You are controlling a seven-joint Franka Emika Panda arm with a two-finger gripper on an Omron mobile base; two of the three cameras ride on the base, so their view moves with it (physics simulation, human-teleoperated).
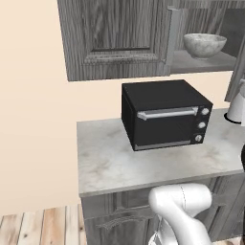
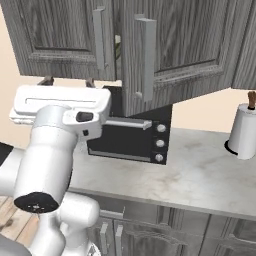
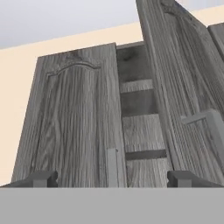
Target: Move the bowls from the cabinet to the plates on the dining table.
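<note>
The dark grey wood-grain cabinet (image 1: 119, 38) hangs on the wall above the counter. Its left door (image 3: 74, 127) is closed and its right door (image 3: 175, 87) stands ajar, with shelves (image 3: 140, 127) showing in the gap. A pale marbled bowl (image 1: 205, 44) sits on the lower shelf inside the opened side. My gripper (image 2: 68, 81) points up at the cabinet from below the closed door, apart from it. It is open, and nothing lies between its fingertips (image 3: 37, 179). The plates and the dining table are out of view.
A black oven (image 1: 165, 115) stands on the small marble counter (image 1: 110, 162) right under the cabinet. A white paper-towel roll (image 2: 243, 132) stands at the counter's right end. The ajar door's bar handle (image 2: 145, 57) juts out toward me.
</note>
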